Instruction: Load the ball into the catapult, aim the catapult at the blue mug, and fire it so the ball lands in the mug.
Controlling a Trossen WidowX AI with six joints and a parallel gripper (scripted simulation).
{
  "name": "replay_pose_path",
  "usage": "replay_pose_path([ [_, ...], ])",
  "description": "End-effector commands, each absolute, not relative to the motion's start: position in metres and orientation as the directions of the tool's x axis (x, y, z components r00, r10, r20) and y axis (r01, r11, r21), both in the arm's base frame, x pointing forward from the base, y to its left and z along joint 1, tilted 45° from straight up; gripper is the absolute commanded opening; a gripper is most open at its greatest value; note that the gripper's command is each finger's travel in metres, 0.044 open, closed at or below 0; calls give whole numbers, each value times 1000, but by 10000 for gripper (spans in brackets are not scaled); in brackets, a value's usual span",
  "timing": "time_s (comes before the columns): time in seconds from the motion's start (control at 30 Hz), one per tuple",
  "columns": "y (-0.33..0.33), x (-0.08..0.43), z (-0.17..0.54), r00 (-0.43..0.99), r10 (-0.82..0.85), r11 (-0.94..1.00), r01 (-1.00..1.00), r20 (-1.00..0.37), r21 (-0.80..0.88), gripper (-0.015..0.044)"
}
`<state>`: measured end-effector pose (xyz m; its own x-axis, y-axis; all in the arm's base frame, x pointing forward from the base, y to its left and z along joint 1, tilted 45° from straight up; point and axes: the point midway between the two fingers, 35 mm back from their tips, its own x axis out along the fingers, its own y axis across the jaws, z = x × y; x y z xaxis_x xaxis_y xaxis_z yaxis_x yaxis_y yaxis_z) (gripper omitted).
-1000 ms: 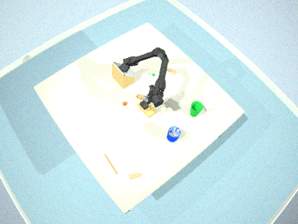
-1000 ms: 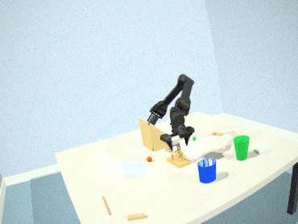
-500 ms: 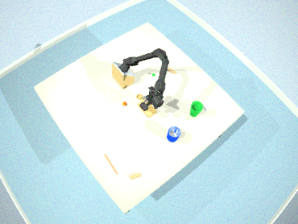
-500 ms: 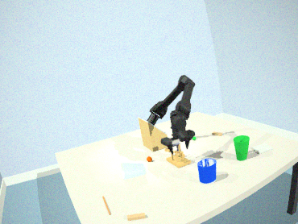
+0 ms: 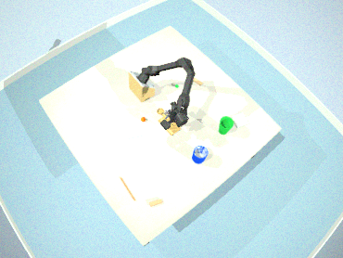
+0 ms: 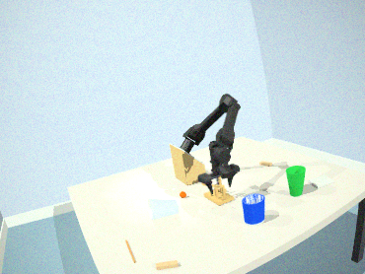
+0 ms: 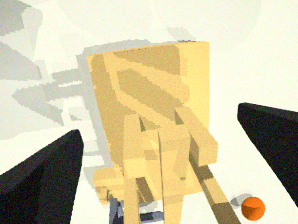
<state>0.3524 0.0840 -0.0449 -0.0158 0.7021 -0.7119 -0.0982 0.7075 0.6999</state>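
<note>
The orange ball (image 5: pixel 143 119) (image 6: pixel 182 194) (image 7: pixel 253 208) lies on the table beside the wooden catapult (image 5: pixel 173 131) (image 6: pixel 221 199) (image 7: pixel 197 90). The catapult's round cup (image 5: pixel 160 111) shows in the top view, with no ball visible in it; it is out of the wrist view. My gripper (image 5: pixel 174 122) (image 6: pixel 220 188) (image 7: pixel 162 123) is open and empty, low over the catapult, with its fingers wide on either side of the upright frame. The blue mug (image 5: pixel 199 157) (image 6: pixel 254 211) stands upright on the other side of the catapult from the ball.
A green cup (image 5: pixel 225 125) (image 6: pixel 296 182) stands beyond the blue mug. A wooden panel (image 5: pixel 139 87) (image 6: pixel 184 168) stands at the arm's base. A small green object (image 5: pixel 176 85) lies near the arm. A thin stick (image 5: pixel 128 189) (image 6: pixel 130 251) and a wooden block (image 5: pixel 156 202) (image 6: pixel 167 265) lie near the table's edge.
</note>
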Motion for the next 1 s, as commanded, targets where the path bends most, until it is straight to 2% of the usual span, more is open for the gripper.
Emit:
replay_pose_path([
  [0.0, 91, 349, -54, -26, 706, 704, -86, -708, 705, 440],
  [0.43, 97, 348, -60, -27, 707, 703, -86, -707, 706, 440],
  [0.83, 96, 349, -57, -21, 704, 706, -95, -710, 702, 125],
  [0.97, 96, 349, -57, -21, 704, 706, -95, -710, 702, 98],
])
